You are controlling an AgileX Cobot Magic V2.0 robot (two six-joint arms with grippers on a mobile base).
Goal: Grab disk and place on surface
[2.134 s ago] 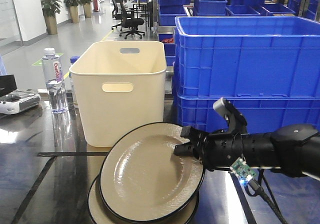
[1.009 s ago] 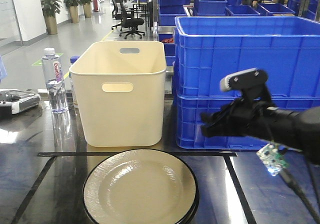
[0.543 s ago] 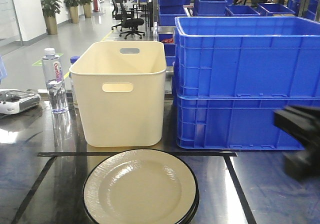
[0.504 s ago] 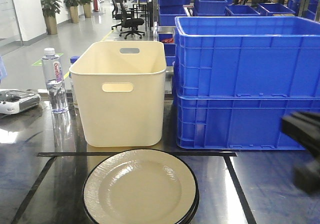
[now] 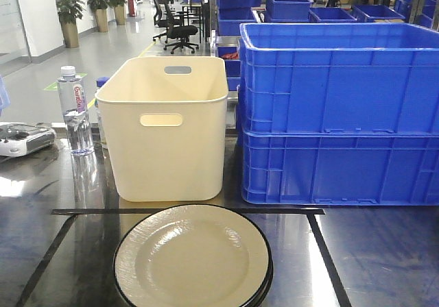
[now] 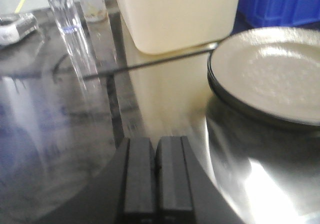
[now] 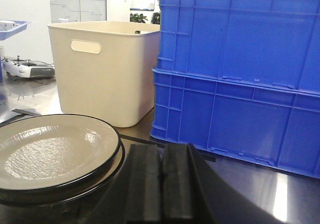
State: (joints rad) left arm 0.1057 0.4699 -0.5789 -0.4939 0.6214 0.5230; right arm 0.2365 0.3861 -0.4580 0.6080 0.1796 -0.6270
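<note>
Right gripper (image 7: 160, 184) has withdrawn; disk (image 5: 192, 259) lies stacked on surface (image 5: 370, 252).

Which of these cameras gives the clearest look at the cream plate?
The front-facing view: the plate sits almost whole and sharp, inside the tape square on the surface. The right wrist view catches it at a slant and cut off at the left; the left wrist view shows it blurred and cropped.
</note>
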